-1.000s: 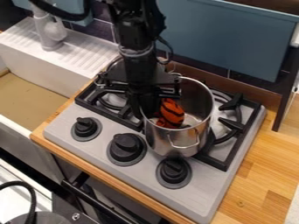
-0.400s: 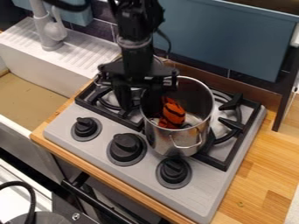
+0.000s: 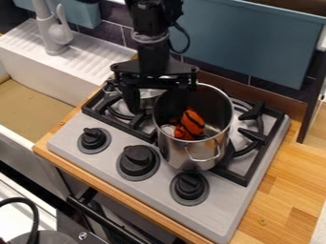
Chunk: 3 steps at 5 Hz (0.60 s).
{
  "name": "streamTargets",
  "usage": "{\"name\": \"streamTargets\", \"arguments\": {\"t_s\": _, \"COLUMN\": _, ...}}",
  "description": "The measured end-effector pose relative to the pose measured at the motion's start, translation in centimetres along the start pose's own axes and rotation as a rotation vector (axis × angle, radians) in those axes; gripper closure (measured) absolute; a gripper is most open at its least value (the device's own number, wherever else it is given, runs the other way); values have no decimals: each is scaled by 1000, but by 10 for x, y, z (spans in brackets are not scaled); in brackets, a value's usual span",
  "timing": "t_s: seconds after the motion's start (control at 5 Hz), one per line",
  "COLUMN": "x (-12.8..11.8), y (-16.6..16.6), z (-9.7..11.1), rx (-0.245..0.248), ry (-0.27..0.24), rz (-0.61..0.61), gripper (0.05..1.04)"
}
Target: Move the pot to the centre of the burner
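Observation:
The gripper [image 3: 151, 101] stands open over the left rim of the tall metal pot. One finger hangs outside the pot, above the left burner grate; the other side is over the pot's dark interior. The metal pot [image 3: 186, 153] is upright on the stove, at the left and front of the right-hand burner [image 3: 258, 125], with part of the grate showing to its right. Inside the pot lies an orange, black-striped item [image 3: 192, 124]. How the pot's base sits over the burner's middle is hidden.
A smaller metal pot [image 3: 147, 93] stands behind the gripper on the left grate [image 3: 108, 110]. Three black knobs [image 3: 137, 161] line the stove's front. A sink [image 3: 76, 62] is at left, a blue-grey panel [image 3: 245, 40] behind.
The gripper has opened and risen a little toward the back. The orange item has shifted slightly to the right inside the pot, while the pot has hardly moved.

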<state>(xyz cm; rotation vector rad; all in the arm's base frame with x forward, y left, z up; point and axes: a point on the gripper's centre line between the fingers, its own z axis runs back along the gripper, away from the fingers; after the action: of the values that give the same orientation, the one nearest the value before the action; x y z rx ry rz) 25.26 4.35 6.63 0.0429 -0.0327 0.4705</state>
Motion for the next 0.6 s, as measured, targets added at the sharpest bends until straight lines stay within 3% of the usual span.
{"name": "streamTargets", "arguments": {"t_s": 0.2, "x": 1, "y": -3, "z": 6, "rx": -19, "ry": 22, "rz": 1, "gripper": 85}}
{"name": "streamTargets", "arguments": {"t_s": 0.4, "x": 0, "y": 0, "z": 20, "rx": -67, "ry": 33, "rz": -4, "gripper": 85}}
{"name": "streamTargets", "arguments": {"t_s": 0.6, "x": 2, "y": 1, "z": 35, "rx": -83, "ry": 16, "rz": -9, "gripper": 85}}
